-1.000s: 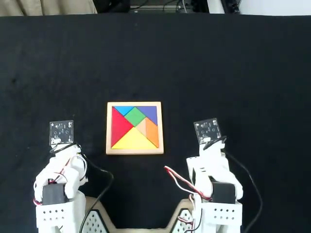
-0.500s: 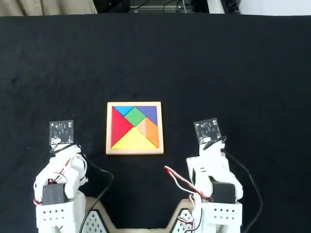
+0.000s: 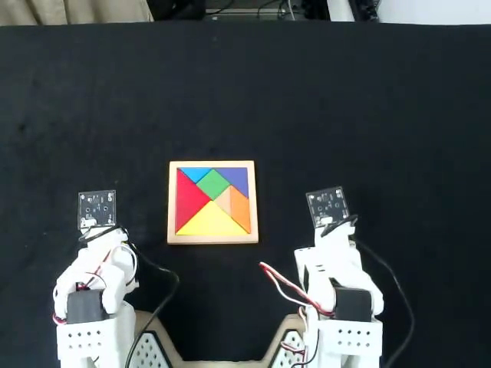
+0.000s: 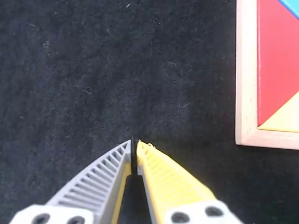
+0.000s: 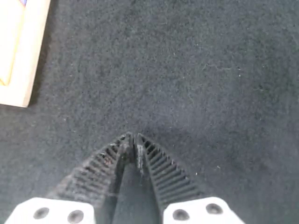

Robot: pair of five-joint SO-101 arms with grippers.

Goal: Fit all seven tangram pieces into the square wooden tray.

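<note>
Lying near the middle of the black table (image 3: 345, 100), the square wooden tray (image 3: 212, 240) is holding all seven tangram pieces. A red triangle (image 3: 190, 205) is filling its left side and a yellow triangle (image 3: 209, 224) is taking the edge nearest the arms. A green square (image 3: 214, 183) is sitting toward the far middle, with a light blue triangle (image 3: 196, 173) and an indigo piece (image 3: 239, 179) along the far edge. A tan triangle (image 3: 223, 201) is nesting against an orange piece (image 3: 241, 208) on the right. No bare wood is showing between them, so the puzzle is looking complete.

The left gripper (image 4: 134, 145) is hanging over bare cloth near the tray's left rim, its grey and yellow fingers clenched together on nothing. The right gripper (image 5: 132, 138) is hanging near the tray's near right corner, likewise clenched and empty. Both arms are sitting folded back by their bases, apart from the tray.

What is remaining is probably only a check that every piece is lying flush. Doing that well is meaning keeping both arms off the rim so the tray is not nudged. If a corner is riding up, it is calling for a gentle downward press with a closed tip, not a sideways push.

No writing or label is showing legibly on the tray or the pieces.
</note>
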